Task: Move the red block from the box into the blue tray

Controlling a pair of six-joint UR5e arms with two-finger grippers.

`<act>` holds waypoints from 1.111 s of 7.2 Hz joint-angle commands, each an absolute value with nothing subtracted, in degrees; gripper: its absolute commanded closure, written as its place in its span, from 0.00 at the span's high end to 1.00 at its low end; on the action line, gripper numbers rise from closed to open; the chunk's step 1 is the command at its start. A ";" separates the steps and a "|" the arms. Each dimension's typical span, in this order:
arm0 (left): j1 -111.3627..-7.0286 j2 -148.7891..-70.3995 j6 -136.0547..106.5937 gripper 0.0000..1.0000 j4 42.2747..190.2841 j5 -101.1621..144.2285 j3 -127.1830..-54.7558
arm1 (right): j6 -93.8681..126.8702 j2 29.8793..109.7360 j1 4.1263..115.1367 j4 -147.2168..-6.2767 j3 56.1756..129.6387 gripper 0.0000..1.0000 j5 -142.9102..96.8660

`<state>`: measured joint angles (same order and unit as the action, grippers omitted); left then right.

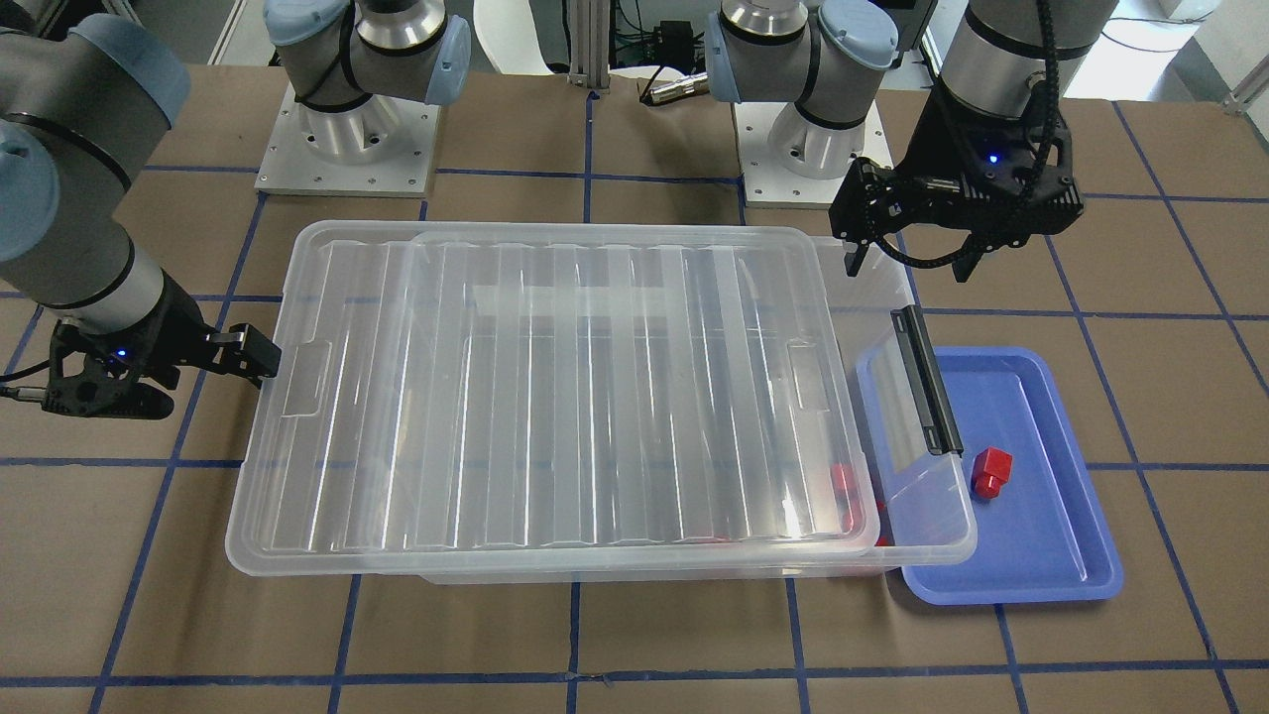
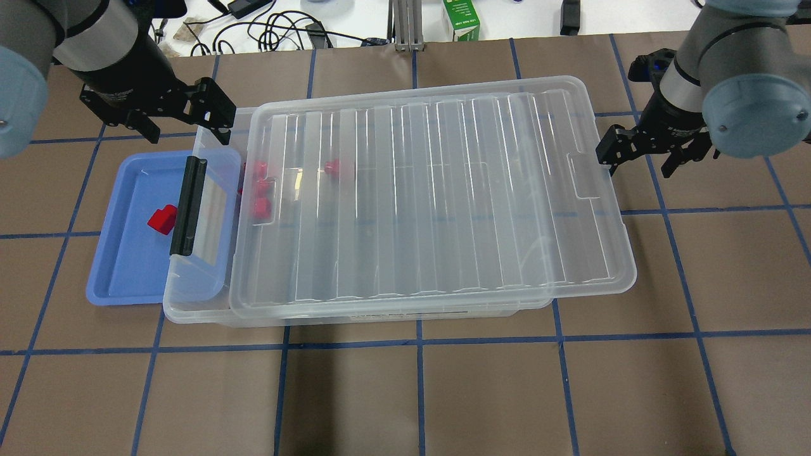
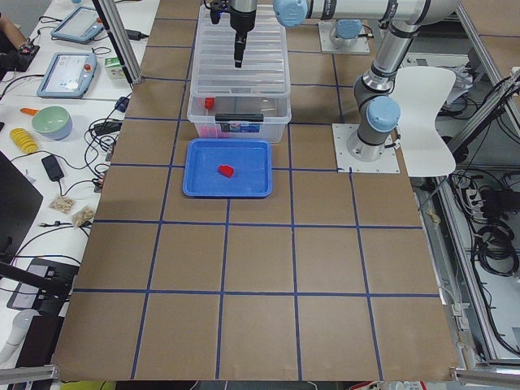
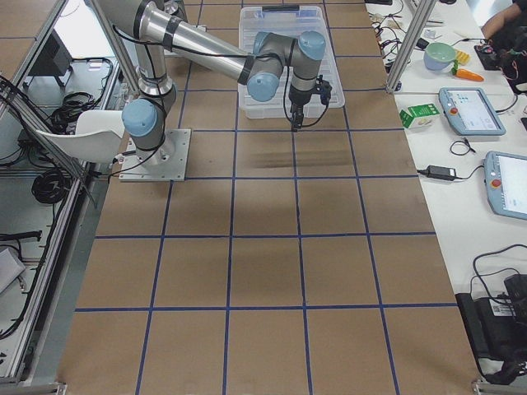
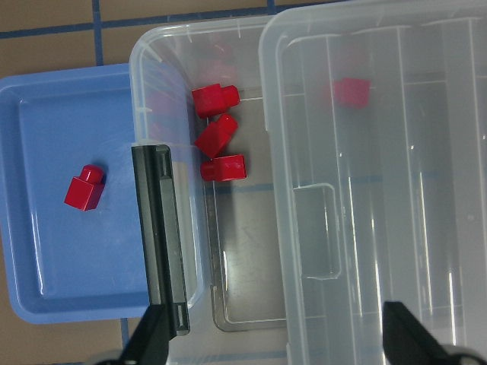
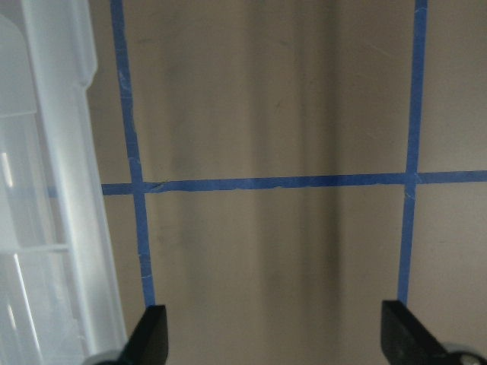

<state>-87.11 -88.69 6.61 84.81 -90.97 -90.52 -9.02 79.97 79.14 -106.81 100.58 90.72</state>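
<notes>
One red block [image 1: 991, 471] lies in the blue tray [image 1: 1041, 555], also in the overhead view [image 2: 163, 220] and the left wrist view [image 5: 85, 187]. The tray [image 2: 127, 266] sits partly under the box's [image 2: 431, 190] left end. The box's lid [image 1: 555, 397] is slid toward my right, leaving that end uncovered beside the black latch bar [image 5: 160, 236]. Three red blocks [image 5: 217, 134] lie in the uncovered end and one [image 5: 351, 92] lies under the lid. My left gripper [image 2: 187, 130] hovers open and empty above that end. My right gripper [image 2: 637, 166] is open and empty beside the box's other end.
The two arm bases [image 1: 347, 149] [image 1: 813, 149] stand behind the box. A green carton [image 2: 461, 19] and cables lie past the table's far edge. Brown table surface with blue tape lines [image 6: 266, 182] shows under my right gripper.
</notes>
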 commanded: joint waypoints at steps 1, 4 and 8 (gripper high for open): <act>-87.10 -88.68 6.59 1.00 84.81 -90.97 -90.53 | -4.07 79.72 82.51 -106.96 100.55 1.00 90.70; -87.19 -88.68 6.59 1.00 84.81 -90.97 -90.62 | -1.41 79.72 84.29 -106.96 100.55 1.00 90.70; -87.19 -88.68 6.68 1.00 84.73 -90.97 -90.62 | -1.32 79.72 84.29 -106.96 100.55 1.00 89.39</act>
<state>-87.19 -88.68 6.62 84.73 -90.97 -90.62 -1.39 79.72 84.28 -106.96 100.55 89.94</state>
